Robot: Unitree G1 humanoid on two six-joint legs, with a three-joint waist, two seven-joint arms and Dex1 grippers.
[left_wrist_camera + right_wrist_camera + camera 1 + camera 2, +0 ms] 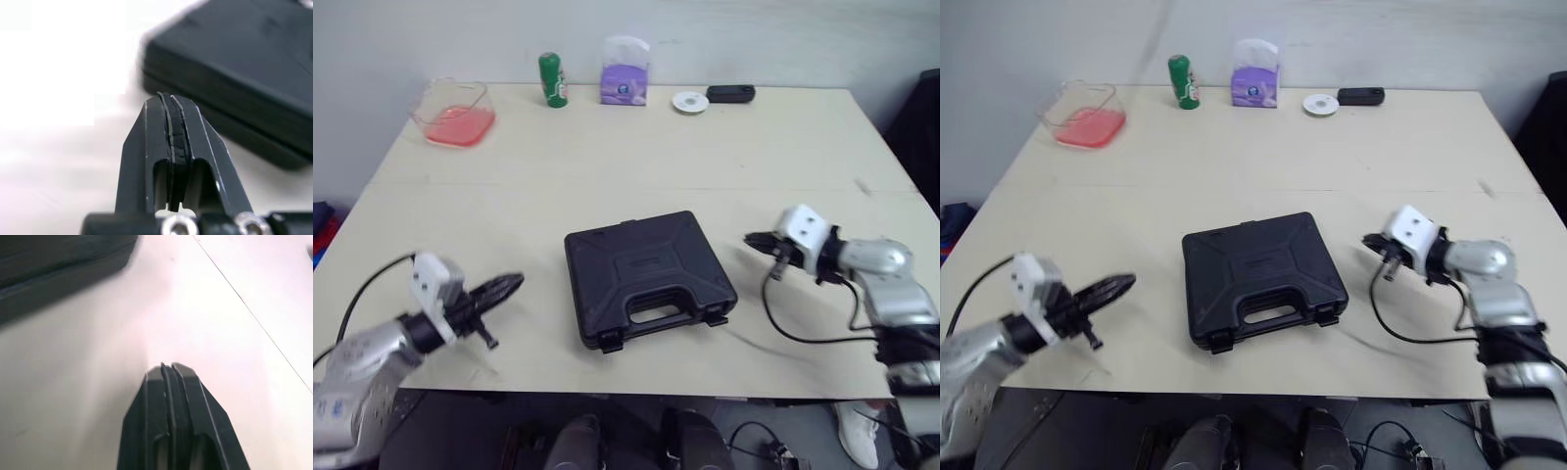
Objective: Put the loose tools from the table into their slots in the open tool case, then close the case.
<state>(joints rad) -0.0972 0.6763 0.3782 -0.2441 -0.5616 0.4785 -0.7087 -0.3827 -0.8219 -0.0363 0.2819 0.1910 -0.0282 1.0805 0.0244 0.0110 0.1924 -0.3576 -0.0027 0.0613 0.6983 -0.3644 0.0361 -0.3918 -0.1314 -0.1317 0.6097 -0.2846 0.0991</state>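
Shut tool case (646, 274) lies just ahead of the left gripper (514, 282) and right gripper (751, 240) (marginally nearer); both finger pairs pressed together, empty.

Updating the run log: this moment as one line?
tool case: closed on table | left gripper: shut, empty | right gripper: shut, empty | both flank case

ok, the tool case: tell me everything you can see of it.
The tool case is black, moulded plastic by its look, with a ribbed lid. It is closed and lies flat on the table, slightly turned, its cutout handle and two latches towards the robot. Only the table touches it; the left end effector and right end effector flank it, apart.
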